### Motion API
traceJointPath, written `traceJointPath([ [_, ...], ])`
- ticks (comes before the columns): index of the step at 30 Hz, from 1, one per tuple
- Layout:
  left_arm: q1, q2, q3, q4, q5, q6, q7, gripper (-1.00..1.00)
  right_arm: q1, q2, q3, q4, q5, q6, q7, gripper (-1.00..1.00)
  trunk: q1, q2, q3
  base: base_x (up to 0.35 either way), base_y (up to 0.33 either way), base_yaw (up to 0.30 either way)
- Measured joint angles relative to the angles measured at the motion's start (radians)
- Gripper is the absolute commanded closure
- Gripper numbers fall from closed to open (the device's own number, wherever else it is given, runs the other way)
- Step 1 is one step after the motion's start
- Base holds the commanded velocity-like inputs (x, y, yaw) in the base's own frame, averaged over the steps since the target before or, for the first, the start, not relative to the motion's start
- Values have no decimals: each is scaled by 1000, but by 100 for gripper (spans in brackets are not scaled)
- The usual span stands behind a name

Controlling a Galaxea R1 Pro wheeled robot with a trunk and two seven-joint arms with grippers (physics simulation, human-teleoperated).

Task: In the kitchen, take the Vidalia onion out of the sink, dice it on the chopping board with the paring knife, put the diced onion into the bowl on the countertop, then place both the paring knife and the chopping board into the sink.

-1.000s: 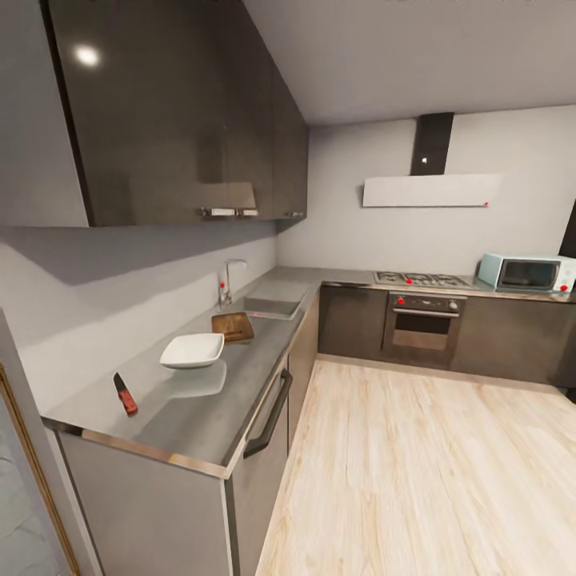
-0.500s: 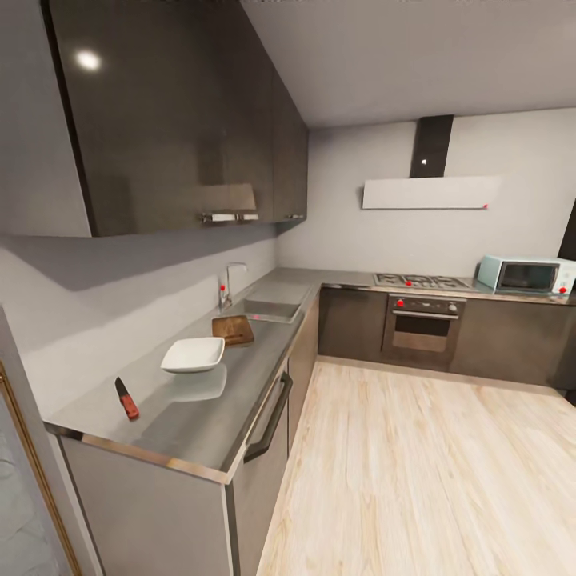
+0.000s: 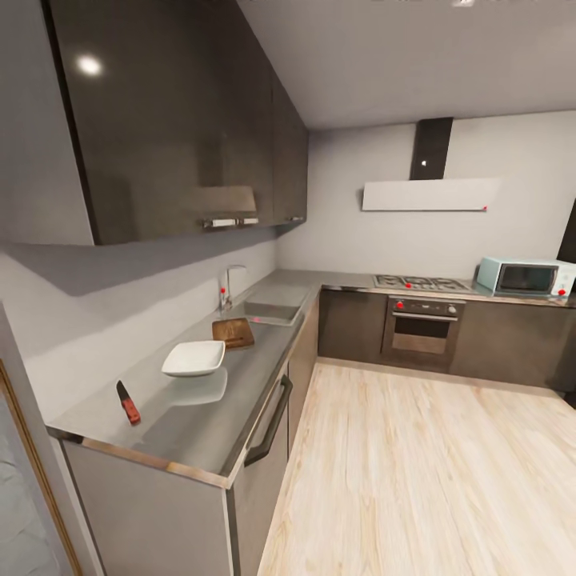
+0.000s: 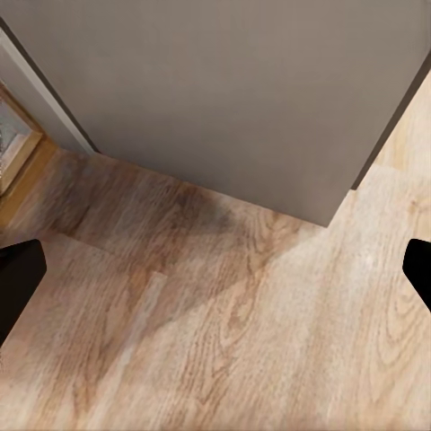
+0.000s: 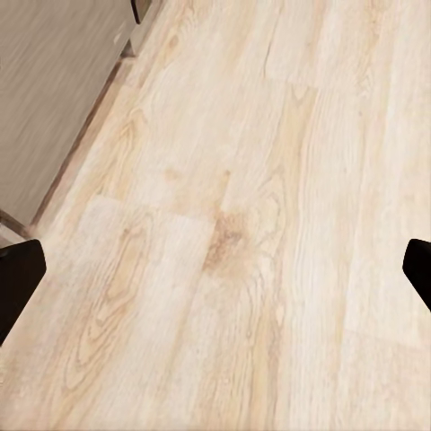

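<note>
Paring knife [image 3: 127,402] lies near the table's [image 3: 188,420] front end; beyond it sit the bowl [image 3: 194,358], then the chopping board [image 3: 233,332], just short of the sink [image 3: 272,310]; left pincer [image 4: 215,283] and right pincer [image 5: 215,283] hang over wooden floor [image 3: 416,480], fingers spread wide, holding nothing.

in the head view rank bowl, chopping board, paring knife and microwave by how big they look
1. microwave, though farthest away
2. bowl
3. chopping board, farther than the bowl, so unsure in real size
4. paring knife, nearest yet smallest
</note>
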State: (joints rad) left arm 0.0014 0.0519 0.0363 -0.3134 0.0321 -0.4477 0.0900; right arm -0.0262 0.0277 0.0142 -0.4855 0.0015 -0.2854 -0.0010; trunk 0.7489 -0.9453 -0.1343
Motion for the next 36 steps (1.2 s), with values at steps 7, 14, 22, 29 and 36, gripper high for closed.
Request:
traceJointPath([
  [7,0,0,0,0,0,1,0,-100,0,0,0,0,0,0,1,-100,-27,49,22,0,0,0],
  [14,0,0,0,0,0,1,0,-100,0,0,0,0,0,0,1,-100,-54,98,44,0,0,0],
  [22,0,0,0,0,0,1,0,-100,0,0,0,0,0,0,1,-100,-84,154,69,0,0,0],
  [29,0,0,0,0,0,1,0,-100,0,0,0,0,0,0,1,-100,-111,203,91,0,0,0],
  [36,0,0,0,0,0,0,1,-100,0,0,0,0,0,0,1,-100,-138,252,113,0,0,0],
])
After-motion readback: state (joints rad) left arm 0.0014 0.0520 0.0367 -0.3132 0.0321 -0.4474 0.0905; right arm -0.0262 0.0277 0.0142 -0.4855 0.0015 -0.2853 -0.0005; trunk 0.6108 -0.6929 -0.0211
